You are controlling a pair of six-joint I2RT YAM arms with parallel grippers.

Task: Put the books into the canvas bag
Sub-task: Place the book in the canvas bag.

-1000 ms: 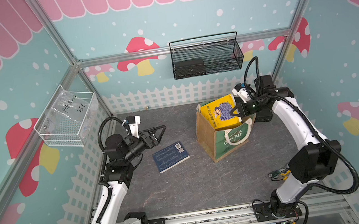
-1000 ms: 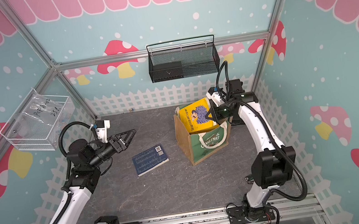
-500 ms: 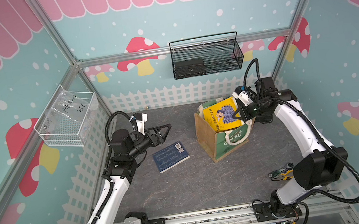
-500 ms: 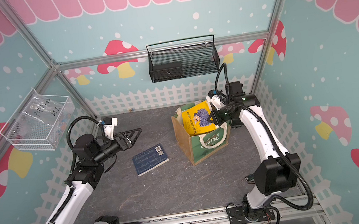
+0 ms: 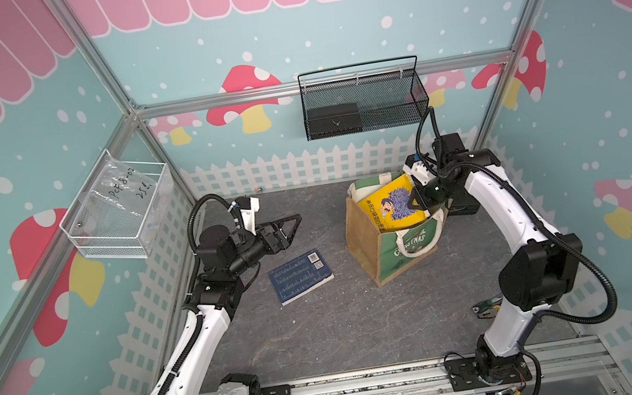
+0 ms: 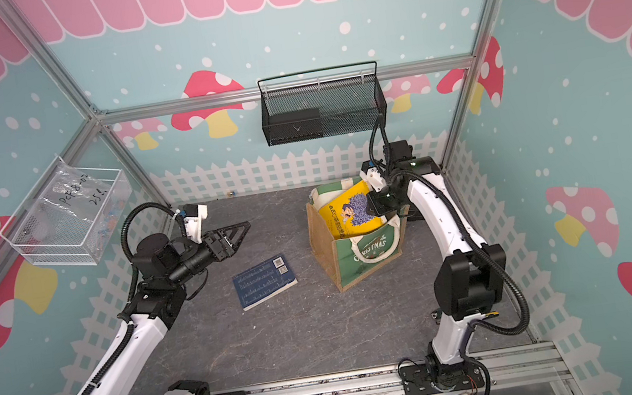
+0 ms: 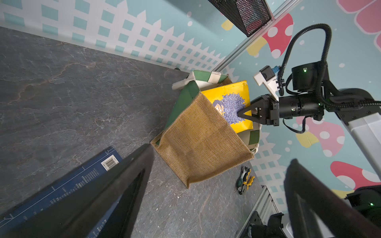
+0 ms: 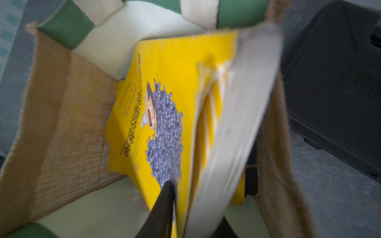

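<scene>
The yellow book (image 5: pixel 387 207) sits lower in the bag (image 5: pixel 373 257), far right on the table (image 5: pixel 325 331), than a second ago, when it stood well above the rim. The right gripper (image 5: pixel 413 201) flanks its upper edge. The wrist view is blurred, so whether the jaws pinch or let go cannot be told. The left gripper (image 5: pixel 293 225), jaws wide apart and empty, now hangs closer to the blue book (image 5: pixel 300 276) lying flat left of the bag, likely next to go in.
</scene>
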